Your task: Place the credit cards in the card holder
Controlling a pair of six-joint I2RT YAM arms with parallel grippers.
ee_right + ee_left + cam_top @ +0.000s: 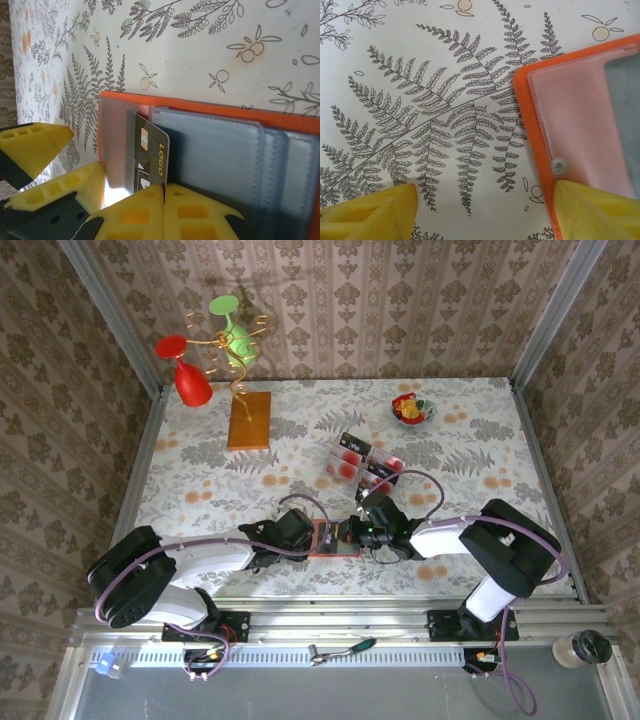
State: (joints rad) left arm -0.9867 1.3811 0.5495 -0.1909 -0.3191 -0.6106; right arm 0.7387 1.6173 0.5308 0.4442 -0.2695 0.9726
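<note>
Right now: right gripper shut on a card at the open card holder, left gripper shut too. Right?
No. The left gripper is open, with one finger at the card holder corner; the left wrist view shows it. The rest holds.

Counting as I go: one orange card holder [326, 538] lies open, with one card [150, 155] standing in it. Farther back is one clear tray [365, 462] showing several red faces; how many are stacked there I cannot tell. There is one wooden board [249, 420] and one wire stand [243, 380] carrying two glasses [188, 380], one red and one green. I see one bowl [412, 410], one cup [582, 648] and one tool [340, 650] on the rail. And two grippers: my left gripper [303, 536] and my right gripper [358, 532].
</note>
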